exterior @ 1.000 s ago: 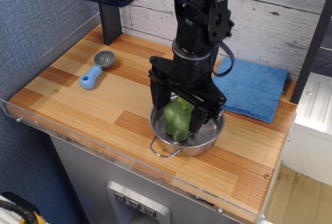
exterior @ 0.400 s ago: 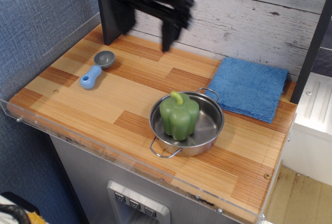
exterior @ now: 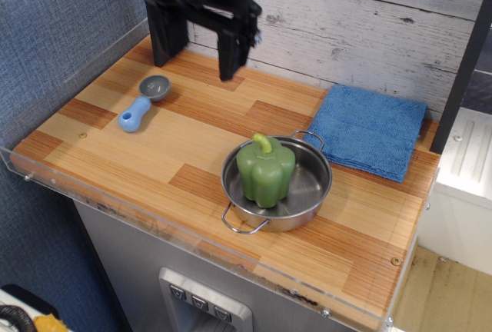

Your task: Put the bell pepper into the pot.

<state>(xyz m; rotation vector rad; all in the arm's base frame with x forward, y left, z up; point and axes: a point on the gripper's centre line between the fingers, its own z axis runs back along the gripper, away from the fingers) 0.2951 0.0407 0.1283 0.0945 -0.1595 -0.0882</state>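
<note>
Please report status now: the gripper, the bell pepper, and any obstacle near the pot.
Gripper open, empty, raised at back of table. Bell pepper upright inside pot. Nothing blocking; scoop and blue cloth lie apart from it.

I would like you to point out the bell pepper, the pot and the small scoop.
bell pepper (exterior: pixel 266 172), the only camera view, on its green body.
pot (exterior: pixel 310 184), same view, on the bare steel floor inside.
scoop (exterior: pixel 135 112), same view, on its blue handle.

Black robot gripper (exterior: pixel 201 44), top of frame.
Matte black throughout; two long flat rectangular fingers (exterior: pixel 231 48), blocky housing above, small pale screw heads near the right edge.
</note>
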